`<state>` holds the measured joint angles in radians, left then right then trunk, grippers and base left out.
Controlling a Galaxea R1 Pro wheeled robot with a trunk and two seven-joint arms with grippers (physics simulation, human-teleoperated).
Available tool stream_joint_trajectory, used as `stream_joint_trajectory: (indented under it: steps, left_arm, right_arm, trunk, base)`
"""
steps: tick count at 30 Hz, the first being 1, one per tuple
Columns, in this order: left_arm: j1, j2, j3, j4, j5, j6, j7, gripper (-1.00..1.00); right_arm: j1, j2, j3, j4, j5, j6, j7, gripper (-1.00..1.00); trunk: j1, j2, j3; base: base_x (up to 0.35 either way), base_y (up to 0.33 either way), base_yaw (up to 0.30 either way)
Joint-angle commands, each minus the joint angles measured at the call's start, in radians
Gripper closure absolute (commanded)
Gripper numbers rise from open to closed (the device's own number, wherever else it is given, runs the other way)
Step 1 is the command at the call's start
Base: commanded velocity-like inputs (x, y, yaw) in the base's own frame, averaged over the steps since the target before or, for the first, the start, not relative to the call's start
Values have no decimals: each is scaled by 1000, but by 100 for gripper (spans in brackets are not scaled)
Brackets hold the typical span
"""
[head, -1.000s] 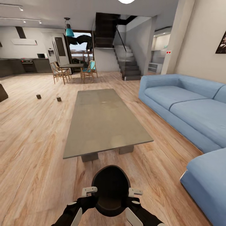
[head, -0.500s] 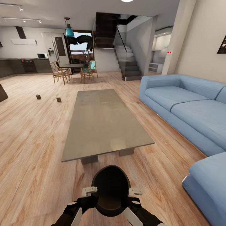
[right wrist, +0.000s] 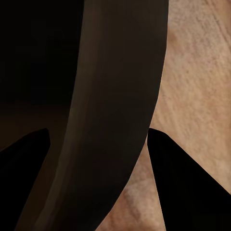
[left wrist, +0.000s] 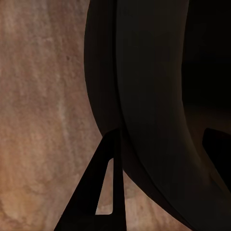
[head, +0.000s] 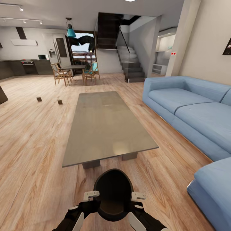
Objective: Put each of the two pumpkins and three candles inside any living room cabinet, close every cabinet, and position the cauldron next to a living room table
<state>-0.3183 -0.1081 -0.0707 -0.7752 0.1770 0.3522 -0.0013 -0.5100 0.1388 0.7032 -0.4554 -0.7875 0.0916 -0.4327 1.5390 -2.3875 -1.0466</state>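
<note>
The black cauldron (head: 113,194) hangs low in front of me in the head view, held by its rim from both sides just short of the table's near end. My left gripper (head: 91,199) is shut on its left rim and my right gripper (head: 137,199) on its right rim. The left wrist view has the cauldron's dark wall (left wrist: 144,96) running between the left gripper (left wrist: 159,173) fingers. The cauldron wall (right wrist: 115,96) likewise sits inside the right gripper (right wrist: 106,178). The long grey low table (head: 107,123) stands straight ahead on the wood floor. The pumpkins are out of view.
A blue sectional sofa (head: 192,112) lines the right side. Two small dark objects (head: 60,101) sit on the floor left of the table; I cannot tell what they are. A dark furniture corner (head: 2,95) pokes in at the left edge. Dining chairs and stairs stand far back.
The whole view has shifted slightly as I roll toward the table, whose near end sits a little closer. The cauldron and both grippers hold the same pose.
</note>
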Motion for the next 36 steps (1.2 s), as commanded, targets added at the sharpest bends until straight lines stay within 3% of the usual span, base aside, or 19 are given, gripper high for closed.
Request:
stream_joint_trajectory:
  steps: [1, 8, 31, 36]
  left_arm:
    - [-1, -1, -12, -2, 25, 5, -2, 100]
    - [-1, -1, -12, -2, 25, 5, -2, 100]
    - [-1, 0, -12, -3, 24, 5, -2, 100]
    - [-1, 0, -12, -3, 24, 5, -2, 100]
  right_arm:
    - [-1, 4, 35, -2, -21, 4, -8, 100]
    - [-1, 4, 35, -2, -21, 5, -8, 100]
    - [-1, 4, 35, -2, -21, 4, -8, 100]
    - [-1, 4, 35, -2, -21, 4, -8, 100]
  trunk:
    - [0, 0, -1]
    - [0, 0, -1]
    - [0, 0, -1]
    - [19, -35, -16]
  base:
    - [0, 0, 98]
    - [57, 0, 134]
    - [27, 0, 3]
    - [0, 0, 0]
